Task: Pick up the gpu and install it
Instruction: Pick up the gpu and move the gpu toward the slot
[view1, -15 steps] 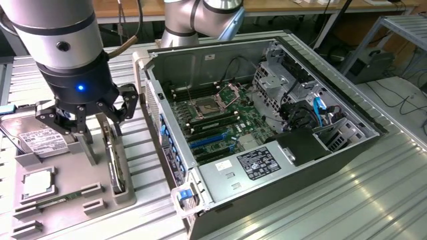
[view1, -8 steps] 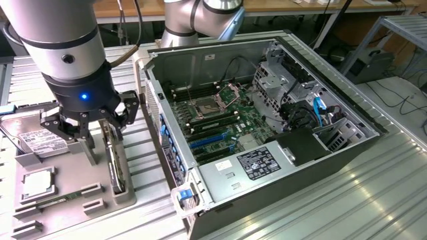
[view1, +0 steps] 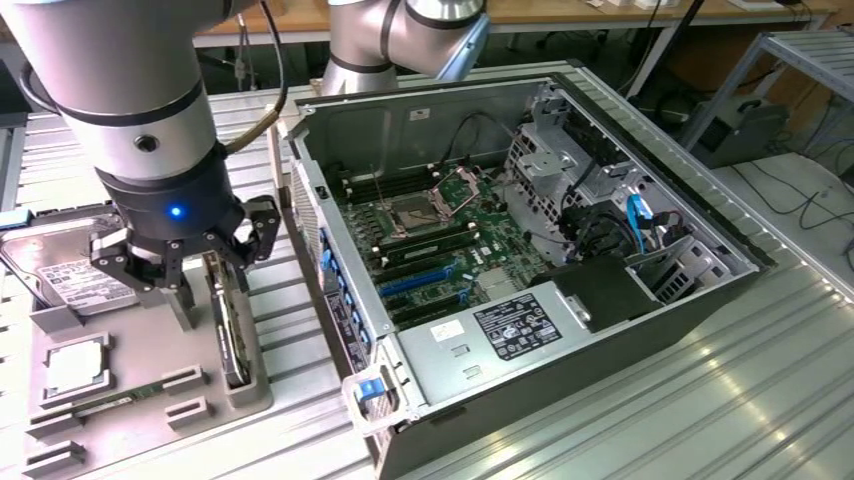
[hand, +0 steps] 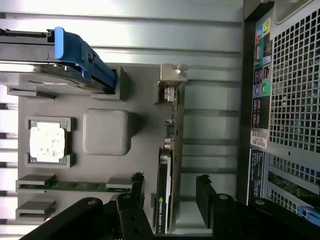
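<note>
At the exterior view's left, the hard drive (view1: 67, 270) lay on the tray (view1: 134, 440). The gripper (view1: 174, 272) hung above, its jaws wide apart, straddling the gpu (hand: 167, 165) unclamped. The gpu stood on edge along the tray's rim, its long axis parallel to the computer case (view1: 534, 250) and its bracket (hand: 172, 75) toward the hard drive's end. A bare table strip (hand: 210, 135) lay between card and case.

You are watching the gripper (hand: 170, 195), jaws apart, straddling the upright gpu (hand: 170, 140) with gaps either side; the computer case (hand: 290, 90) is lying just beside the tray (hand: 145, 100).
</note>
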